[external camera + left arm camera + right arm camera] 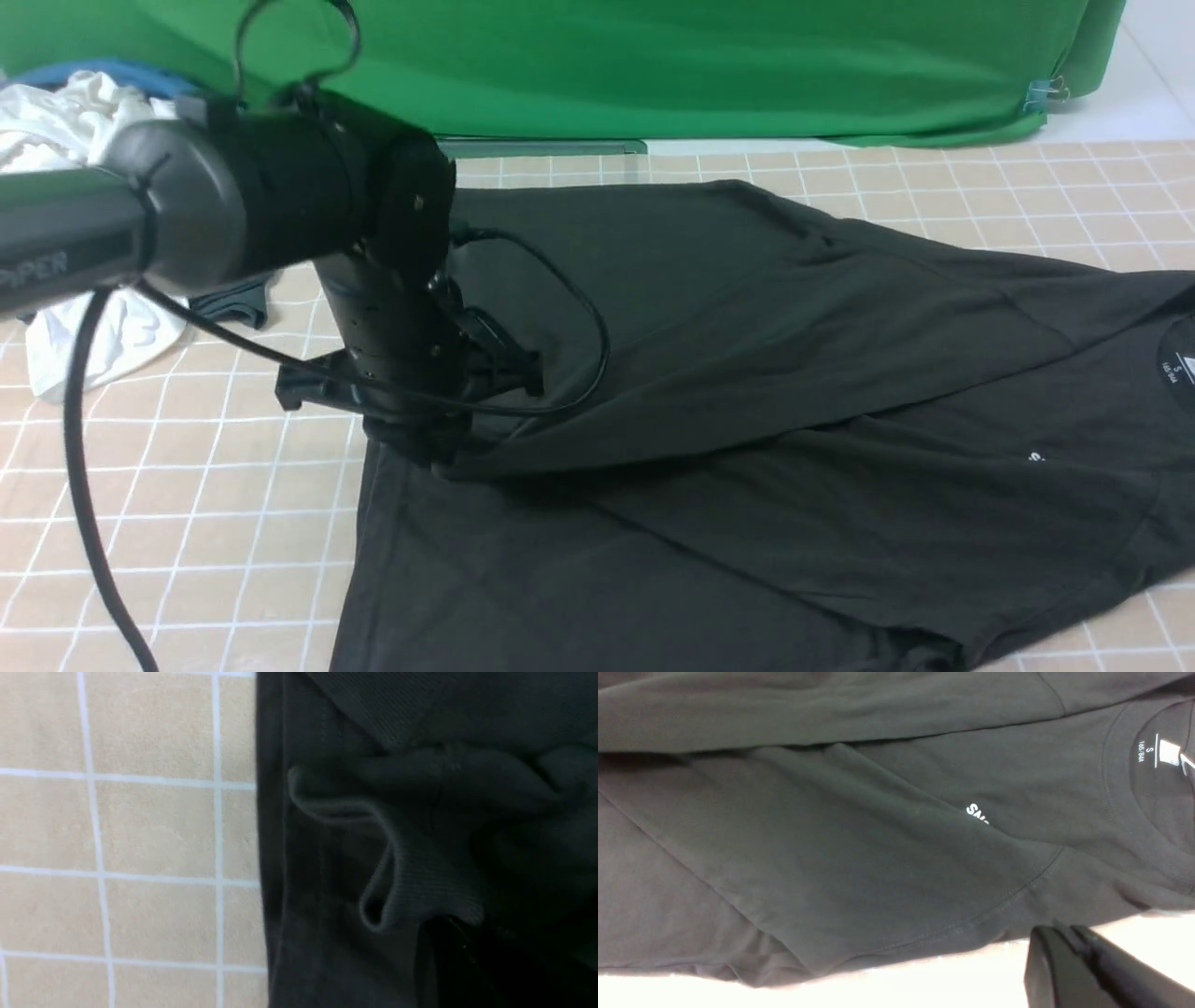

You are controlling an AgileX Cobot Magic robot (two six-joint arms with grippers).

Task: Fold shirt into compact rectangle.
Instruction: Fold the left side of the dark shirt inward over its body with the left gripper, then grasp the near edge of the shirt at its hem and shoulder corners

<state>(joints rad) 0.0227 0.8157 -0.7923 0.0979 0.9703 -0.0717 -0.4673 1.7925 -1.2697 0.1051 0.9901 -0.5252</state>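
Note:
The black shirt lies spread across the tiled table, its far half folded over toward me. At the right are its round neck label and a bit of the white chest print. My left gripper points down at the shirt's left edge and is shut on a bunched fold of the shirt; its fingers are lost in dark cloth. In the right wrist view the shirt shows the print and the label. My right gripper is shut on nothing, hanging beside the sleeve edge; it is out of the front view.
A crumpled white garment and a smaller dark grey garment lie at the far left behind my left arm. A green cloth hangs along the back. Bare tiled tabletop lies left of the shirt.

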